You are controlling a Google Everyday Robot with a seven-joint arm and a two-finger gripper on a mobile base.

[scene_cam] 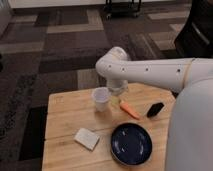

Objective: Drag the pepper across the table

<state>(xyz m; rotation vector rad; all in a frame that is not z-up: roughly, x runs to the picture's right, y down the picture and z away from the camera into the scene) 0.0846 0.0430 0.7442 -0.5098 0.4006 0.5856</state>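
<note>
The small orange pepper (130, 110) lies on the light wooden table (62, 117), right of centre toward the far side. My white arm reaches in from the right, with its elbow above the table's far edge. My gripper (117, 96) hangs below the elbow, well above the table. It is just left of the pepper's far end and right beside a white cup (101, 98). The arm hides the top of the gripper.
A small black block (155, 109) lies right of the pepper. A dark blue plate (131, 144) sits at the front right, and a tan sponge (87, 138) at the front left. Dark patterned carpet surrounds the table.
</note>
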